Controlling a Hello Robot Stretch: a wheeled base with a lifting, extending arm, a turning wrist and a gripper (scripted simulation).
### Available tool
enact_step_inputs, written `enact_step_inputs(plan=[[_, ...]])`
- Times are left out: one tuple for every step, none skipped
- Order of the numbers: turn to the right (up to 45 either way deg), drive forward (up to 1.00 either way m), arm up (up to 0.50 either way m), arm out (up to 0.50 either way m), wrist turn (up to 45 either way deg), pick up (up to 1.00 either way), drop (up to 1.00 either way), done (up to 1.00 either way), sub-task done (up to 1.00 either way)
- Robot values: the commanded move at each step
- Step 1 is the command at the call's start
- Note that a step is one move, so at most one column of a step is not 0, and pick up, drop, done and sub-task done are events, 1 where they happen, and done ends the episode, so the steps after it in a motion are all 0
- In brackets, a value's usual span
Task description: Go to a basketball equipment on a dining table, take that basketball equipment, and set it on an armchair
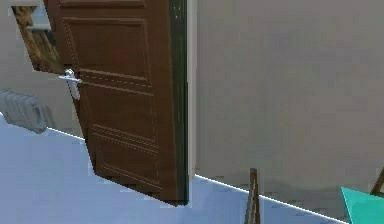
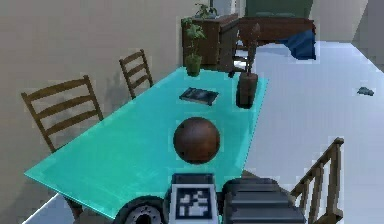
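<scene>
Status: robot at the dining table; pickup and armchair placement judged outstanding. Basketball [image 2: 197, 140]: brown, on turquoise tabletop [image 2: 110, 150], at 12 o'clock from the arm's white marker [image 2: 195, 203]. Jaws: cannot tell whether they hold anything. Containers: pot [image 2: 192, 68] with plant, further toward 12 o'clock; dark vessel [image 2: 245, 92], contents indiscernible.

brown panelled door [image 1: 125, 90] with silver handle [image 1: 70, 82], grey radiator [image 1: 25, 110] at left, teal table corner [image 1: 366, 208] bottom right

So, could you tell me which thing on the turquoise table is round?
The dark brown ball; the book lies flat, the dark jar and potted plant stand upright.
</scene>
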Motion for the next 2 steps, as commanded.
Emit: enact_step_inputs(plan=[[0.0, 0.00, 0.00, 0.40, 0.0, 0.00, 0.00, 0.00, 0.00], [0.0, 0.00, 0.00, 0.00, 45.0, 0.00, 0.00, 0.00, 0.00]])
